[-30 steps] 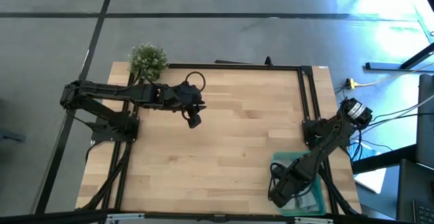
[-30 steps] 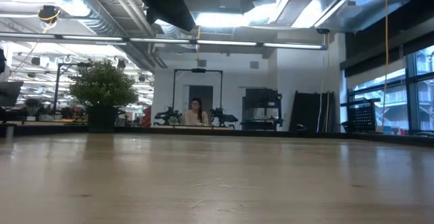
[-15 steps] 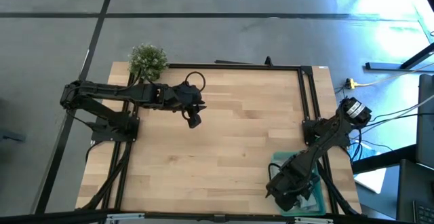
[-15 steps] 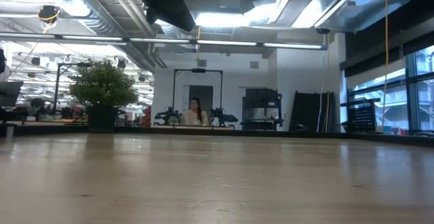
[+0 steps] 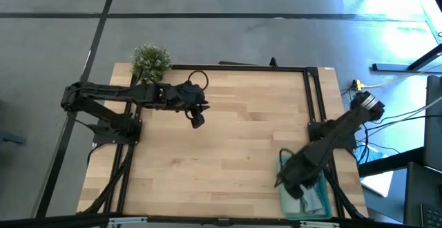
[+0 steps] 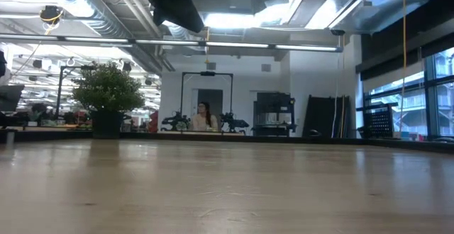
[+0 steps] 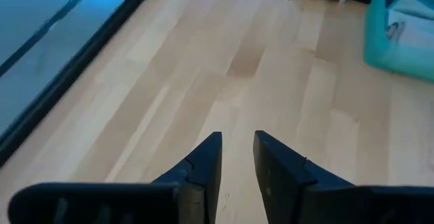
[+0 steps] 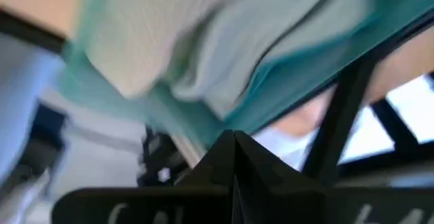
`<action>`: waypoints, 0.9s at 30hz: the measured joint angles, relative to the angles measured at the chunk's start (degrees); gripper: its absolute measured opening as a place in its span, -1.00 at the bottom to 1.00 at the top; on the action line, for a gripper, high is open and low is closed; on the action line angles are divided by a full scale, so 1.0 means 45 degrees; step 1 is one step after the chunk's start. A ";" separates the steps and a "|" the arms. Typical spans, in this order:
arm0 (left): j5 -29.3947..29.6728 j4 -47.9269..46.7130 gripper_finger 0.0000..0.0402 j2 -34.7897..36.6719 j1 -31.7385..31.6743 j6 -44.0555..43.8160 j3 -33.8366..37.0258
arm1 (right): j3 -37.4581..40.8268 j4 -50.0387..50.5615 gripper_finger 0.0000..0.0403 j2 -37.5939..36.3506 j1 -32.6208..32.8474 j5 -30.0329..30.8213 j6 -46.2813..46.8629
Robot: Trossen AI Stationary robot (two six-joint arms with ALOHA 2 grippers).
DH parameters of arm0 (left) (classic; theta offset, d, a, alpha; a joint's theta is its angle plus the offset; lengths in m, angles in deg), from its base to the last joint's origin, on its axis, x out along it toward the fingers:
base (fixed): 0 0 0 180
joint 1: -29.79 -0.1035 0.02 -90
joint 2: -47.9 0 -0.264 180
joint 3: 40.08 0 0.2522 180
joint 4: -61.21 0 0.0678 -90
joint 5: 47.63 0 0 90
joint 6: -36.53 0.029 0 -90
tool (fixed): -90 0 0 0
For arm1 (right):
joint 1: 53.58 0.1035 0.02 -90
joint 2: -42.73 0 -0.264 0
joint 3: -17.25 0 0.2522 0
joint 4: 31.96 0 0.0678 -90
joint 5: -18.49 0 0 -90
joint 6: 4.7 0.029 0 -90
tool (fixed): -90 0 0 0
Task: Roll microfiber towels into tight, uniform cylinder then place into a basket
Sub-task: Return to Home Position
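Pale towels [image 8: 146, 37] lying inside translucent green basket [image 5: 284, 200], table's [image 5: 228, 152] right side

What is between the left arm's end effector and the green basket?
Only bare wooden table, as the high view shows, from the left end effector to the basket.

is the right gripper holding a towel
No: in the right wrist view the right gripper is shut with nothing between its fingers, and the microfiber towels lie in the green basket beyond it.
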 joint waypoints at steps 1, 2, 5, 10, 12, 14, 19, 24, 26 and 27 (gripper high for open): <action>-0.0021 0.0063 -0.59 0.0033 -0.0047 0.0108 -0.0007 | -0.0320 0.0635 -0.94 -0.0318 -0.0164 0.0760 -0.0037; -0.0050 0.0084 -0.59 0.0085 -0.0088 0.0268 -0.0015 | -0.0612 0.1133 -0.96 -0.0621 -0.0332 0.1600 -0.0076; -0.0064 0.0139 -0.59 0.0449 -0.0143 0.0562 -0.0010 | -0.1370 0.1863 -0.98 -0.1538 -0.0817 0.5077 -0.0218; -0.0524 -0.0093 -0.68 0.1680 -0.0151 0.0982 -0.0024 | -0.1861 0.1855 -0.98 -0.3116 -0.1744 1.0605 -0.2293; -0.1046 -0.0298 -0.75 0.2207 -0.0147 0.0974 -0.0023 | -0.1870 0.1651 -0.98 -0.3694 -0.2159 1.2493 -0.3869; -0.1553 -0.0648 -0.83 0.2679 -0.0129 0.0977 -0.0024 | -0.1855 0.1282 -0.98 -0.4220 -0.2507 1.4162 -0.5668; -0.1920 -0.1399 -0.98 0.3682 0.0183 0.1526 -0.0018 | -0.1832 0.0712 -0.99 -0.5556 -0.3208 1.6497 -0.9893; -0.1920 -0.1982 -0.97 0.4751 0.0359 0.2038 0.0005 | -0.1770 0.0515 -0.99 -0.7523 -0.3631 1.6844 -1.1944; -0.1917 -0.1996 -0.99 0.5204 0.0359 0.2272 0.0015 | -0.1391 0.0119 -0.99 -0.8469 -0.3649 1.6970 -1.2722; -0.1915 -0.1992 -0.99 0.5494 0.0356 0.2327 0.0147 | -0.1091 -0.0305 -0.99 -0.8906 -0.3649 1.7029 -1.3090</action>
